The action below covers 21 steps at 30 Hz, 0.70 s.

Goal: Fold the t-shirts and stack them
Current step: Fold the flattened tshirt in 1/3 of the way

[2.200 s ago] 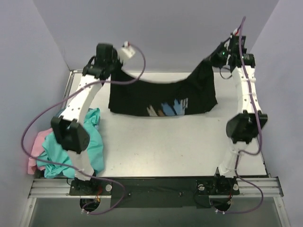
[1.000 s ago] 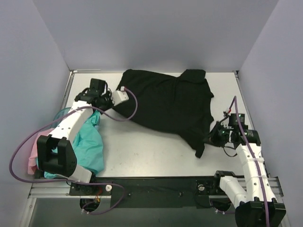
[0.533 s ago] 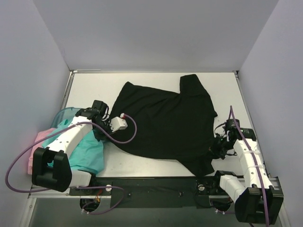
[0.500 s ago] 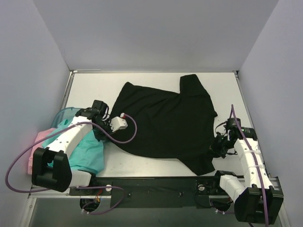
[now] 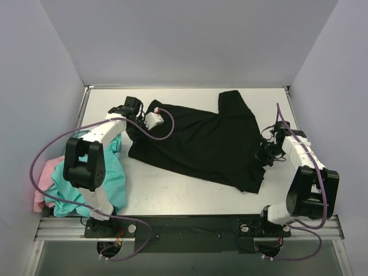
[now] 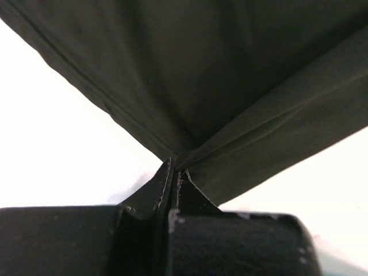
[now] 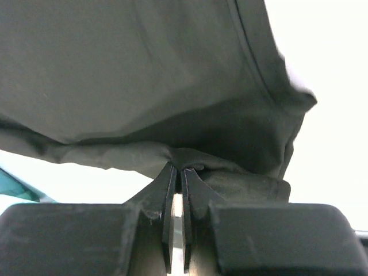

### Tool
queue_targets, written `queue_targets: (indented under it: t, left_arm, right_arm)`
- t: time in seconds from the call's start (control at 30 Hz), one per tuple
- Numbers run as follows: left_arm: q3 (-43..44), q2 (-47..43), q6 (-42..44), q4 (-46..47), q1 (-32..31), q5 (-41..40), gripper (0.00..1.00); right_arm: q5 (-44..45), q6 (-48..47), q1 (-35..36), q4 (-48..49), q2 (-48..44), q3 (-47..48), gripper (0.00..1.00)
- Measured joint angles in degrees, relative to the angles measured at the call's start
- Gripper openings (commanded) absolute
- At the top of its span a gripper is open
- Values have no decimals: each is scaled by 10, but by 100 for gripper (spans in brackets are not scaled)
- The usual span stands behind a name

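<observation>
A large black t-shirt (image 5: 201, 144) lies spread across the middle of the white table (image 5: 172, 190). My left gripper (image 5: 137, 122) is shut on its left edge; in the left wrist view the jaws pinch a taut fold of the black cloth (image 6: 230, 86) at the left gripper's tips (image 6: 174, 168). At the shirt's right edge my right gripper (image 5: 262, 156) is also shut, and the right wrist view has bunched black cloth (image 7: 144, 86) caught between the right gripper's tips (image 7: 179, 168). Crumpled teal t-shirts (image 5: 112, 181) and a pink t-shirt (image 5: 39, 181) are heaped at the near left.
Grey-lilac walls close the table at the back and both sides. A metal rail (image 5: 190, 227) with both arm bases runs along the near edge. Purple cables (image 5: 40, 158) loop beside the left arm and over the heap of tees.
Both grippers have moved toward the back of the table with the black t-shirt still pinched. The shirt has shifted away from the near edge and lies flatter and wider.
</observation>
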Motion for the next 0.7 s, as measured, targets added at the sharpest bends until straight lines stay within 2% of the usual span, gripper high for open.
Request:
queue_targets:
  t: [0.27,0.6,0.7]
  left_arm:
    - [91,68,-16,42,3,-29,0]
    - [122,122,-31,57,10,-54,0]
    - [122,129,-32,57,10,-58,6]
  right_arm:
    - [2,-34,-12,44,96,99,0]
    - [3,-55,-14,48,170,185,0]
    - [3,-61,-9,47,188,200,0]
